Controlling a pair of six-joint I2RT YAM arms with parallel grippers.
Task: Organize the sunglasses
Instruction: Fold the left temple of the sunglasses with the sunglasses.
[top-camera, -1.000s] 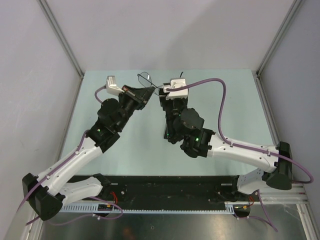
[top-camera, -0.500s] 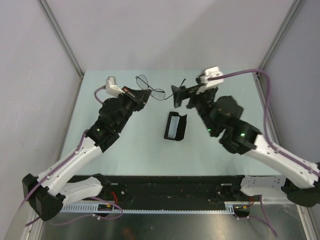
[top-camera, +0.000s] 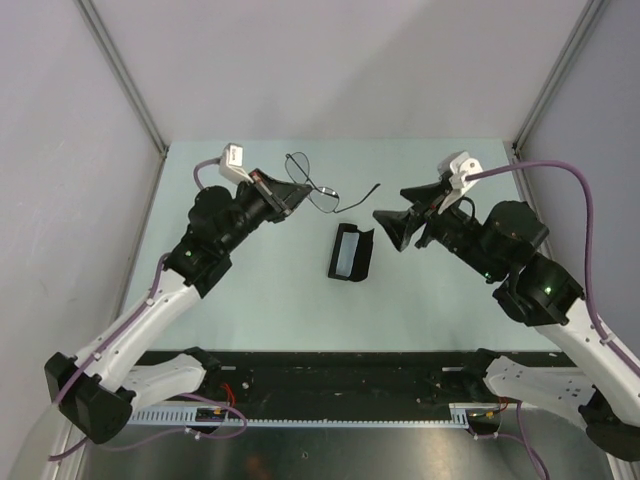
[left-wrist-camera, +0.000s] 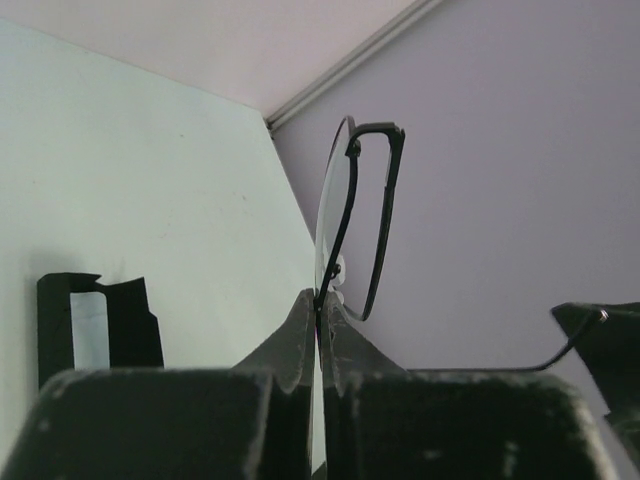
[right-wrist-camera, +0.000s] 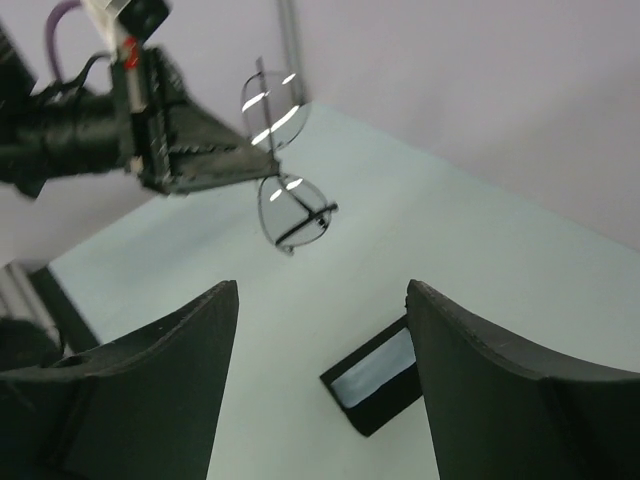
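My left fingers (top-camera: 288, 197) pinch the glasses (top-camera: 311, 187) near the far edge, frame running rightward toward my spread, empty right fingers (top-camera: 397, 222); case (top-camera: 350, 252) lies just nearward.

The top view looks steeply down from above and behind the arm bases and takes in the whole desk (top-camera: 260, 290). The left wrist view peers low past the left fingers (left-wrist-camera: 285, 350), very close on the glasses (top-camera: 309, 182), toward the right wall. The right wrist view looks leftward and down between the right fingers (right-wrist-camera: 130, 400), from farther back. All three share the glasses and the case (top-camera: 350, 252).
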